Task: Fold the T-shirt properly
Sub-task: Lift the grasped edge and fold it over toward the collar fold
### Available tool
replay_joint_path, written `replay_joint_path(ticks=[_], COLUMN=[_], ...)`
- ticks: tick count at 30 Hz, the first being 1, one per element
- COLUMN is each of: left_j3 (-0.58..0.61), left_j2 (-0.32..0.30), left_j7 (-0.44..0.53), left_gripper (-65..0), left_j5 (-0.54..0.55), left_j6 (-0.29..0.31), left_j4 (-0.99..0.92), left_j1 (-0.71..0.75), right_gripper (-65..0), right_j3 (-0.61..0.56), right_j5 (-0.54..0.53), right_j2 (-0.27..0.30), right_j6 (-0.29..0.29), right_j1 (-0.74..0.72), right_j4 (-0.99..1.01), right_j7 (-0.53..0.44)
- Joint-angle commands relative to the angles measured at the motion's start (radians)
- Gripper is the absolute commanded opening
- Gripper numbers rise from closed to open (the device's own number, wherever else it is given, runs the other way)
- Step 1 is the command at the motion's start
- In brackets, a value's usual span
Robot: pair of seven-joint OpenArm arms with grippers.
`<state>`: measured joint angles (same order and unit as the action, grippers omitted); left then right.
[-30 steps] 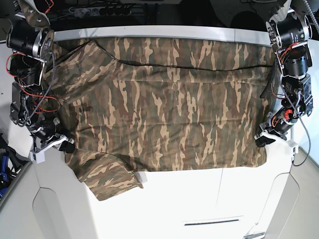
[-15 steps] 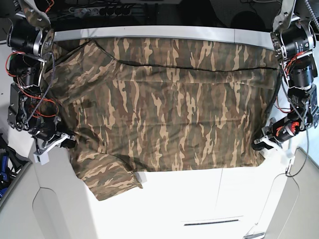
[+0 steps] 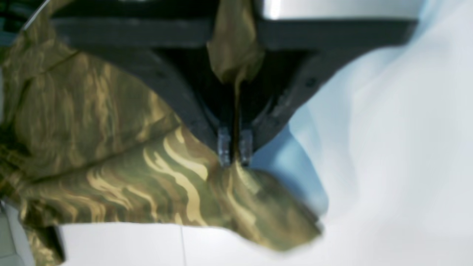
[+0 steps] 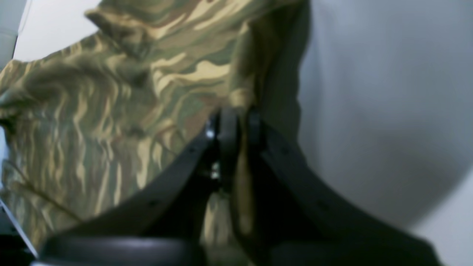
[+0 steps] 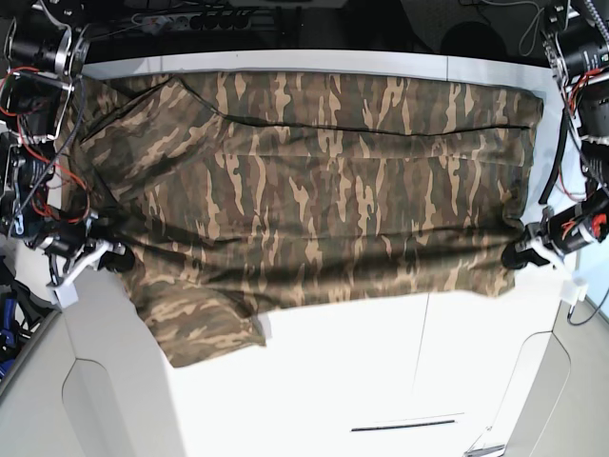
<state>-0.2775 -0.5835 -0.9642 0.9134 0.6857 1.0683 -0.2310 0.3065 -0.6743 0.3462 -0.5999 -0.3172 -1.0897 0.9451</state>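
The camouflage T-shirt (image 5: 314,200) lies spread across the white table, its near edge lifted and pulled taut between the two arms. My left gripper (image 5: 526,253) is at the right of the base view, shut on the shirt's near hem corner; the left wrist view shows its fingertips (image 3: 224,147) pinching a fold of the cloth (image 3: 170,177). My right gripper (image 5: 108,257) is at the left of the base view, shut on the shirt's edge near the sleeve; the right wrist view shows cloth (image 4: 111,122) clamped between its fingers (image 4: 226,125). A sleeve (image 5: 205,328) hangs towards the front.
The white table (image 5: 381,371) extends in front of the shirt, with a seam and a slot near the front edge. Cables and a power strip (image 5: 190,17) run along the dark back edge. Both arms' motors and wiring stand at the table's left and right sides.
Both grippers have moved up with the shirt's near edge, which has risen away from the front. The cloth is stretched tighter between them.
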Motion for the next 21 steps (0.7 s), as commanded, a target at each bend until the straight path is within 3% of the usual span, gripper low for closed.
replay_joint_path(ticks=[1, 8, 14, 21], left_j3=[-0.005, -0.008, -0.012, -0.012], left_j2=[-0.024, -0.062, -0.084, -0.084], left_j7=[0.017, 0.016, -0.01, -0.069], left_gripper=[-65.0, -65.0, -65.0, -65.0], left_j5=[0.027, 0.032, 0.032, 0.032], left_j6=[0.012, 0.012, 0.012, 0.012], left_j4=[0.062, 0.304, 0.388, 0.431], left_j1=[0.003, 0.159, 0.245, 0.317], right_gripper=[-65.0, -65.0, -65.0, -65.0], right_j3=[0.006, 0.01, 0.013, 0.051], right_j5=[-0.034, -0.051, -0.113, -0.112], right_j2=[0.027, 0.084, 0.13, 0.135], right_j6=[-0.006, -0.006, -0.006, 0.002], right_j1=[-0.002, 0.148, 0.253, 0.344], right_j4=[-0.049, -0.243, -0.334, -0.337], right_j7=[-0.017, 0.005, 0.029, 0.035])
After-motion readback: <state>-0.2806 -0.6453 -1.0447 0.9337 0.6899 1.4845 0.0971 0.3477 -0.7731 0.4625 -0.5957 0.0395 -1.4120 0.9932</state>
